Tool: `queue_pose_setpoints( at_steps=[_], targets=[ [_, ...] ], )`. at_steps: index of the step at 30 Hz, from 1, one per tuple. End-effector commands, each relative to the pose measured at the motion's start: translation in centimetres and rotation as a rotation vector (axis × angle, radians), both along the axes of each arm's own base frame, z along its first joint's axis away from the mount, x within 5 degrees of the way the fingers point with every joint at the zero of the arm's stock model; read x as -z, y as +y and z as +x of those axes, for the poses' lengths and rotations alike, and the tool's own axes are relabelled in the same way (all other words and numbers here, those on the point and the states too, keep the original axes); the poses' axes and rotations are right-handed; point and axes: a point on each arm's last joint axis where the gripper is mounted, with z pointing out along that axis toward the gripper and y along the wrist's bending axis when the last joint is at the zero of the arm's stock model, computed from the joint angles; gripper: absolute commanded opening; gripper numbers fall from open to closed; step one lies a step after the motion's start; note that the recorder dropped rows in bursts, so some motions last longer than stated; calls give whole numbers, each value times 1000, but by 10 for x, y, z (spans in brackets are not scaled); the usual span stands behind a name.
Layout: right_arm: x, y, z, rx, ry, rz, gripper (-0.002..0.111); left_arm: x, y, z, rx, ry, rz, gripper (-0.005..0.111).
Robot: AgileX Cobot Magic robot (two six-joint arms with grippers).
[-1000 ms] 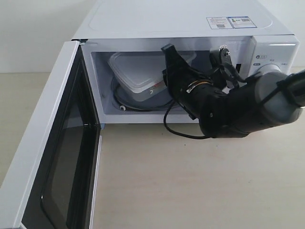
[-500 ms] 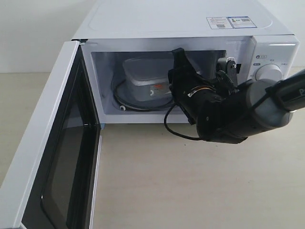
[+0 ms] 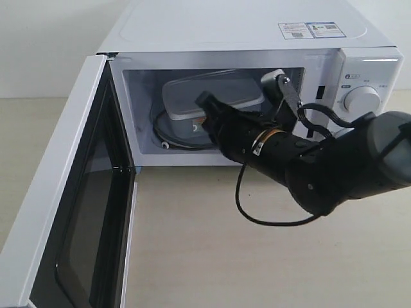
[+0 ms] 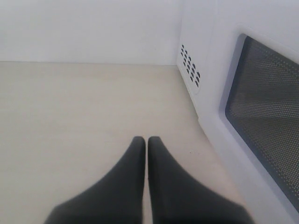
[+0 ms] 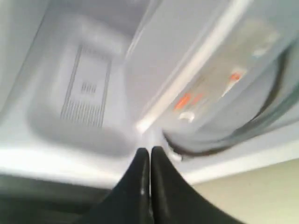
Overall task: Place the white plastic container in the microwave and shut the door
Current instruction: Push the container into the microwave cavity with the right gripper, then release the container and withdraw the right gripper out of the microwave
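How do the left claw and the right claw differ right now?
The left claw hangs over the table, the right claw at the microwave's mouth. The left sits beside the door's outer face, the right close to the white plastic container. Both are shut, empty.

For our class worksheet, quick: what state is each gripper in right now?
Left gripper: closed, holding nothing.
Right gripper: closed, holding nothing.
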Motion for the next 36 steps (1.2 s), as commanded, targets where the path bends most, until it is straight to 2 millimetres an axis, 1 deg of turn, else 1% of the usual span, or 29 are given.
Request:
queue_pose_setpoints(
  at_steps=[1,2,6,8,9,14,19,25,29,36],
  targets=[
    [-6,5,-10,-165,-148,-238,0,1,0,0,7,4,9,4],
    [-6,5,-10,-178,-171,-278,0,1,0,0,7,4,9,4],
    [-5,5,-10,-282,-352,-597,0,1,0,0,7,4,9,4],
    [-5,5,-10,-313,-420,-711,0,1,0,0,7,4,9,4],
    [-6,4,-9,-303,-431,-741,0,1,0,0,7,4,9,4],
    [4,-3,3,-176,-346,-742,0,1,0,0,7,4,9,4],
    [18,5,16,-182,-342,-766,0,1,0,0,7,4,9,4],
    [20,17,38,-167,-370,-752,0,1,0,0,7,4,9,4],
    [19,24,48,-159,-378,-742,0,1,0,0,7,4,9,4],
    [14,28,55,-165,-363,-740,0,1,0,0,7,4,9,4]
  ],
)
